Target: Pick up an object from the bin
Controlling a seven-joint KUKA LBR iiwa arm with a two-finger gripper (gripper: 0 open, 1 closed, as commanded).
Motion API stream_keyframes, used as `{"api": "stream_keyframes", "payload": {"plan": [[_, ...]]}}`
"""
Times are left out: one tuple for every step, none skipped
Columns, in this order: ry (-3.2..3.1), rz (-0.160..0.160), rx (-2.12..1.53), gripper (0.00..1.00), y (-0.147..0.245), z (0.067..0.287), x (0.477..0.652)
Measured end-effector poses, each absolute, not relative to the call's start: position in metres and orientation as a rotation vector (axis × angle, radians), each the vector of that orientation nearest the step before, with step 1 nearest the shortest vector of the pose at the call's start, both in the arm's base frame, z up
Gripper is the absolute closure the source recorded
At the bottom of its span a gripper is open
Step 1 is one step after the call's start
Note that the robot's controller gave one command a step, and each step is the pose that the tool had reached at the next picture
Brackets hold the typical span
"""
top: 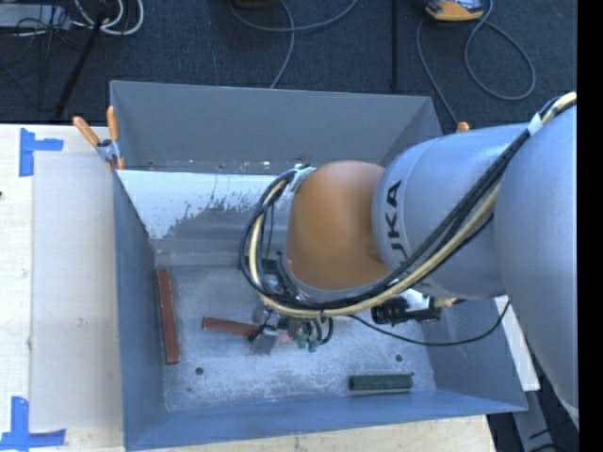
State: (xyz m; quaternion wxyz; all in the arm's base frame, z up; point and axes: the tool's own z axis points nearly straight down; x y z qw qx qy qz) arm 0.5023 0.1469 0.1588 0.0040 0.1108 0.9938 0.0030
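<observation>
The gripper (pixel 270 335) sits low in mid-frame beneath the orange cover (pixel 334 224); how wide it stands I cannot tell. It is at the right end of a short reddish-brown stick (pixel 226 325) on the floor of the bin (pixel 283 149). A longer brown stick (pixel 168 314) lies left and a dark green bar (pixel 382 382) lower right.

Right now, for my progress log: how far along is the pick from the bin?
Done: the gripper is down at the bin floor, by the right end of a short reddish-brown stick. In hand: no grip can be seen; the wrist hides the contact. Left: the lift. That stick, a long brown stick by the left wall and a dark green bar near the front lie flat.
</observation>
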Motion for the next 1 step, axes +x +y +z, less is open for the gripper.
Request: {"api": "stream_keyframes", "payload": {"plan": [[3.114,0.007,0.374,1.0,0.1824,0.2242,0.493]]}}
